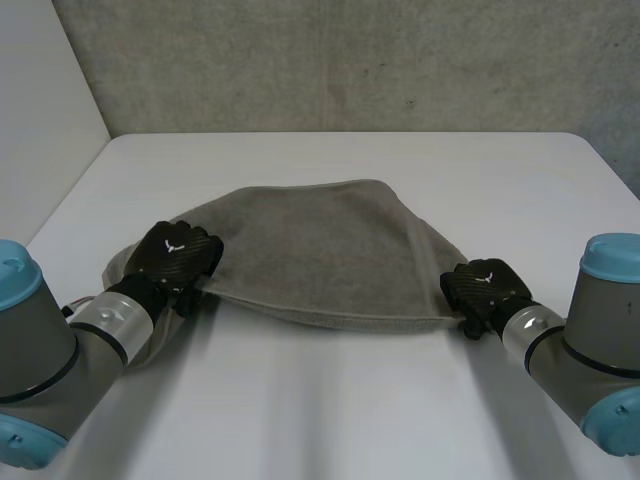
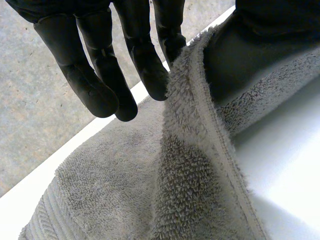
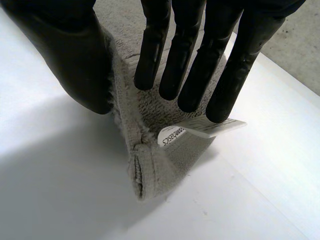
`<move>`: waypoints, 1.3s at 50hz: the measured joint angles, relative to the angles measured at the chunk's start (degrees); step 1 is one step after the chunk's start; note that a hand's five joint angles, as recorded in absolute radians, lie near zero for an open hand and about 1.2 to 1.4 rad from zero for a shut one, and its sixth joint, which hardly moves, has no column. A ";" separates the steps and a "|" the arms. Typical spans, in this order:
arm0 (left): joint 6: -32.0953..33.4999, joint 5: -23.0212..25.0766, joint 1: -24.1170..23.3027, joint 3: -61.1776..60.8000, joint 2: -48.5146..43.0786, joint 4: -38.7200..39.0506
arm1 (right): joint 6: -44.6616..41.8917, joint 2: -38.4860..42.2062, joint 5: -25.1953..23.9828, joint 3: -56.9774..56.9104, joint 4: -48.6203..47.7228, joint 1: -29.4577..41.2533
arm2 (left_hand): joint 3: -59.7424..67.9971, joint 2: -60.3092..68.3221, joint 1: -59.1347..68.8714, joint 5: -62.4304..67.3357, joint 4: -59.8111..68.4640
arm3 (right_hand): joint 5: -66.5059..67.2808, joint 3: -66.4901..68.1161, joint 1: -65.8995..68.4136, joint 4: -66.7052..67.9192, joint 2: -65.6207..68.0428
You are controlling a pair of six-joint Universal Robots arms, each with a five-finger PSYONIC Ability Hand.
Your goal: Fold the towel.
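A grey towel (image 1: 310, 250) lies spread out wide on the white table (image 1: 350, 410). My left hand (image 1: 175, 255) is at its near left corner. In the left wrist view the towel's hemmed edge (image 2: 200, 150) rises between the straight fingers (image 2: 100, 75) and the thumb, which pinch it. My right hand (image 1: 487, 287) is at the near right corner. In the right wrist view that corner (image 3: 150, 170), with its white label (image 3: 200, 129), stands up between the thumb (image 3: 75, 60) and the fingers closed on it.
A grey wall (image 1: 350, 60) runs behind the table's far edge. Bare table top lies in front of the towel, between my two arms, and beyond the towel toward the wall.
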 measured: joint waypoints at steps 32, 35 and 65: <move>0.27 -0.33 0.16 -1.52 -2.15 2.42 | -0.34 -7.69 -0.58 0.48 0.38 -9.22 | -32.12 -30.74 -24.99 -27.43 -30.61 | 20.10 18.91 18.54 19.35 18.58; 0.33 -0.39 0.19 -1.56 -2.40 2.37 | -0.45 -7.63 -0.39 0.25 0.40 -10.04 | -32.15 -30.75 -25.02 -27.44 -30.62 | 20.10 18.91 18.54 19.35 18.58; 1.55 -0.50 0.29 -6.20 3.40 -7.03 | -0.73 -10.50 0.56 -1.01 1.84 -13.36 | -29.49 -28.04 -22.17 -24.52 -28.44 | 20.10 18.97 18.55 19.35 18.59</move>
